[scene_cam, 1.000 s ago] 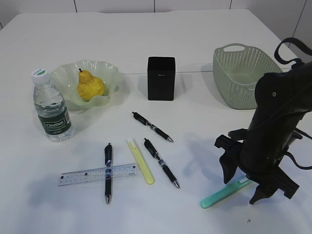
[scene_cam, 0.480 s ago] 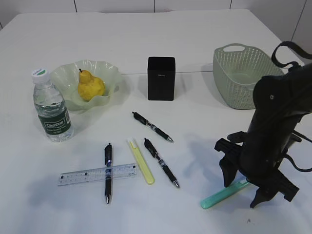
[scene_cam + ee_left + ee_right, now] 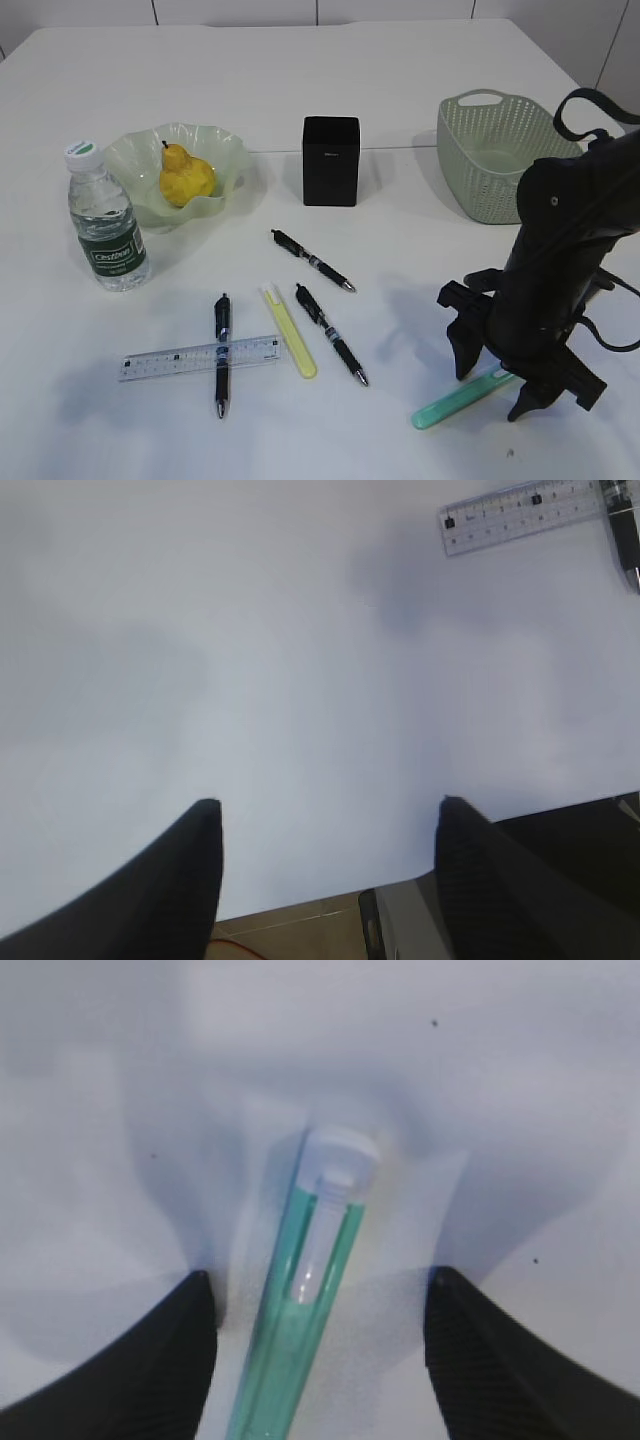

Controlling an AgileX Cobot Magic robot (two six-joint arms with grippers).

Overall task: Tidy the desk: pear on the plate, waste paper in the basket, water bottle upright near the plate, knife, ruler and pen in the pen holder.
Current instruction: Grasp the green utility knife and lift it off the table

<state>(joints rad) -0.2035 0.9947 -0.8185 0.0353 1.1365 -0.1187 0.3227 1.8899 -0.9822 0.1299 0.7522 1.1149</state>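
Note:
A green and white utility knife (image 3: 460, 397) lies on the table at the front right. My right gripper (image 3: 493, 393) is open and stands low over it, one finger on each side. In the right wrist view the knife (image 3: 305, 1310) runs between the open fingers of the right gripper (image 3: 318, 1278). The pear (image 3: 186, 178) sits on the pale green plate (image 3: 225, 150). The water bottle (image 3: 108, 222) stands upright beside the plate. The ruler (image 3: 200, 357), three black pens (image 3: 331, 334) and a yellow knife (image 3: 289, 330) lie in the front middle. My left gripper (image 3: 329, 803) is open and empty over bare table. No waste paper shows.
The black pen holder (image 3: 331, 160) stands at the back middle. The green basket (image 3: 495, 150) stands at the back right. In the left wrist view the ruler's end (image 3: 520, 510) shows at the top right and the table's front edge lies under the fingers.
My right gripper has sunk a little lower around the green knife. The objects have not moved.

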